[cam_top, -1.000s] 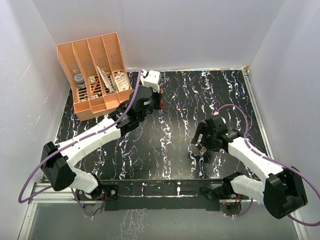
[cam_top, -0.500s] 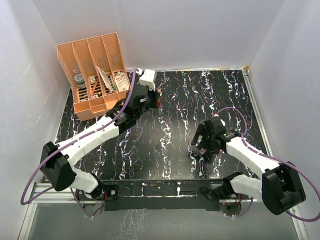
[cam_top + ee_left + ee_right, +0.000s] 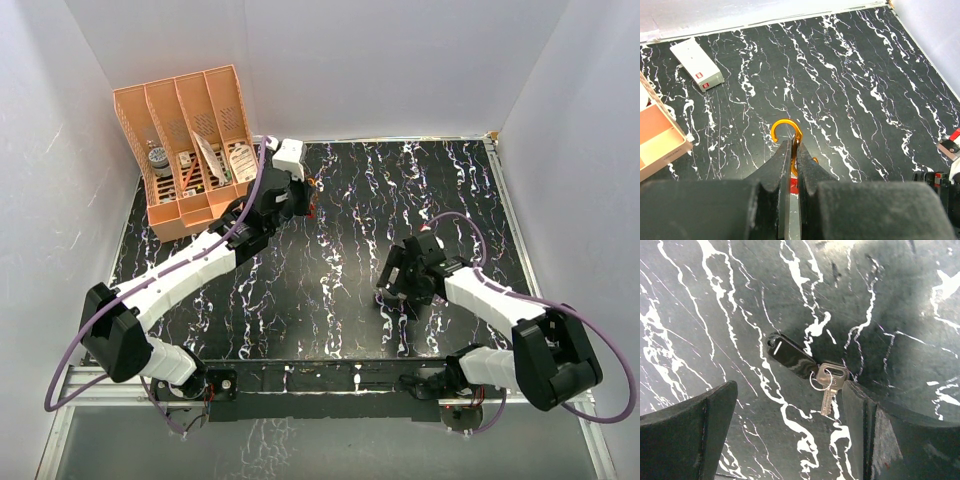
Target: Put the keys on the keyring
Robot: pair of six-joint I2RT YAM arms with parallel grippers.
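Both arms are built alike. The left arm [image 3: 190,270] and the right arm [image 3: 495,300] have smooth white shells on the long links and matte black housings at the joints. A bulky black shoulder block [image 3: 112,345] sits toward each near corner of the desk. A thin purple cable [image 3: 263,178] loops loosely outside each arm. A white box-shaped module [image 3: 288,155] caps the left wrist. The left gripper [image 3: 794,147] has chunky matte black fingers [image 3: 772,180] that taper to thin tips. The right gripper [image 3: 790,405] has broad, slab-like black fingers [image 3: 687,427], each with a seam line near the inner edge.
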